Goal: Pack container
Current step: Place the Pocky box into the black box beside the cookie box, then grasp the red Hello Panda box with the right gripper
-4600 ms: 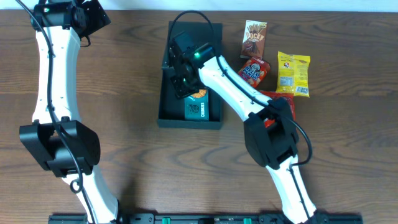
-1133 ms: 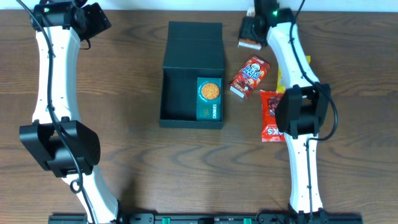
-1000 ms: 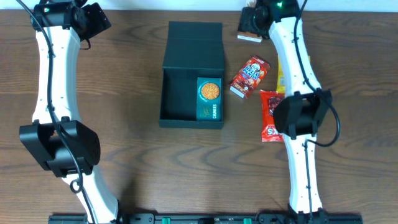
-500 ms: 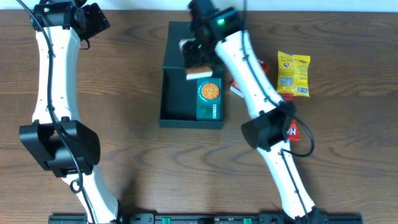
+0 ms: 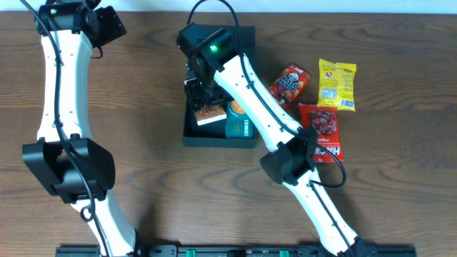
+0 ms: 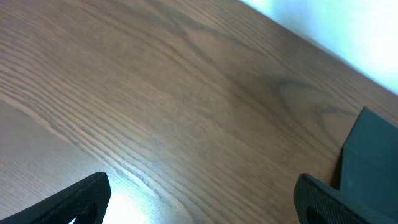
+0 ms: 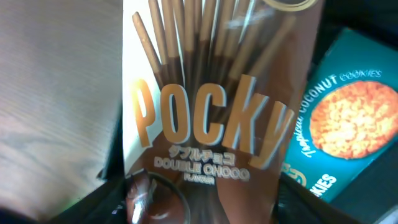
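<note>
The container (image 5: 218, 140) is a dark box in the middle of the table, its lid flap folded back on the far side. A teal cookies box (image 5: 240, 123) lies in its right half. My right gripper (image 5: 203, 100) hangs over the left half, shut on a brown Pocky box (image 5: 210, 114) that tilts down into the container. In the right wrist view the Pocky box (image 7: 211, 124) fills the picture between the gripper's (image 7: 199, 208) dark fingers (image 7: 93, 205), with the cookies box (image 7: 345, 118) beside it. My left gripper (image 5: 107, 21) (image 6: 199, 199) stands open at the far left, and the container's corner (image 6: 373, 162) shows at its right.
To the right of the container lie a red snack pack (image 5: 289, 82), a yellow packet (image 5: 336, 84) and a red packet (image 5: 325, 132) partly under my right arm. The table's far edge (image 5: 357, 8) runs along the top.
My right arm has swung from the back right to the container's left half, carrying the Pocky box and lowering it beside the cookies box. The left arm has not moved.
</note>
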Robot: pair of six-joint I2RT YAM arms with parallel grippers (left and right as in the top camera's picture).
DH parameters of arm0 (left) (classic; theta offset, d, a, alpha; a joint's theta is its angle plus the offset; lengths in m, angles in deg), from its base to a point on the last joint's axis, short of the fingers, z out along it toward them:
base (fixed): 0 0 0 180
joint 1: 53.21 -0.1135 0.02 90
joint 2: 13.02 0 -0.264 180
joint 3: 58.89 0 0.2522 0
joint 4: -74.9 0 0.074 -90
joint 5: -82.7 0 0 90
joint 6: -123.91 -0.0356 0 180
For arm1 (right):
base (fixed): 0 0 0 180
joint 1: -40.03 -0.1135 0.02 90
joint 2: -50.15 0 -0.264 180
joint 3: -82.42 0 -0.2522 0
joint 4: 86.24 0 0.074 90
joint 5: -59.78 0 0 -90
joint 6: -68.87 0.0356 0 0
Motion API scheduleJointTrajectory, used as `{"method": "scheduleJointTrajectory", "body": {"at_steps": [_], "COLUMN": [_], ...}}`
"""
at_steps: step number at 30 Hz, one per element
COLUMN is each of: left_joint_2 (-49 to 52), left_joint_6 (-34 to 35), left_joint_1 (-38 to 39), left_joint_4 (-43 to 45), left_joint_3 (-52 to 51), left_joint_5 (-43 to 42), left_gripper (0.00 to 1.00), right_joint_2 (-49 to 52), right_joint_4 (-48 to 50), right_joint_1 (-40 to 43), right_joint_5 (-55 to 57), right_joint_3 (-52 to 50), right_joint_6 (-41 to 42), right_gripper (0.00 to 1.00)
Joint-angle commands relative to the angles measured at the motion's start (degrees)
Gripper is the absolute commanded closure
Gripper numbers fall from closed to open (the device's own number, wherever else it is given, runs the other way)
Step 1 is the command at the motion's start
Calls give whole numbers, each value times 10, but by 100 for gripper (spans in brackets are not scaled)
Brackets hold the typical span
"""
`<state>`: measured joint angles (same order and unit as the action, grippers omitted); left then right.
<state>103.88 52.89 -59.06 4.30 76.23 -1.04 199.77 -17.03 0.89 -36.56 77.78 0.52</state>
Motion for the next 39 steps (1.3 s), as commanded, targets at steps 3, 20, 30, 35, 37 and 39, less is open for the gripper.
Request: {"method": "scheduleJointTrajectory", "body": {"at_steps": [3, 20, 30, 35, 37, 39], "left_joint_2": [0, 0, 0, 0, 0, 0], "left_joint_6": [-12, -12, -12, -12, -12, -12], "left_joint_1": [-2, -2, -2, -2, -2, -2], "left_joint_4": [-12, -16, -17, -17, -17, -17], "left_joint_3": [-1, -1, -1, -1, -1, -1], "left_joint_5": [7, 1, 1, 1, 1, 1], "left_gripper": [5, 5, 5, 5, 4, 4], "right_joint_2": [-1, -2, -17, -23, -23, -23], "right_joint_4": [11, 70, -1, 10, 35, 50], "right_joint_1": [2, 24, 99, 161, 193, 215], "right_joint_5": [25, -10, -20, 18, -10, -58], "right_joint_3": [-79, -130, 68, 103, 94, 88], "right_joint_6": [56, -21, -91, -60, -62, -83], "right_gripper": [36, 11, 15, 1, 1, 1]}}
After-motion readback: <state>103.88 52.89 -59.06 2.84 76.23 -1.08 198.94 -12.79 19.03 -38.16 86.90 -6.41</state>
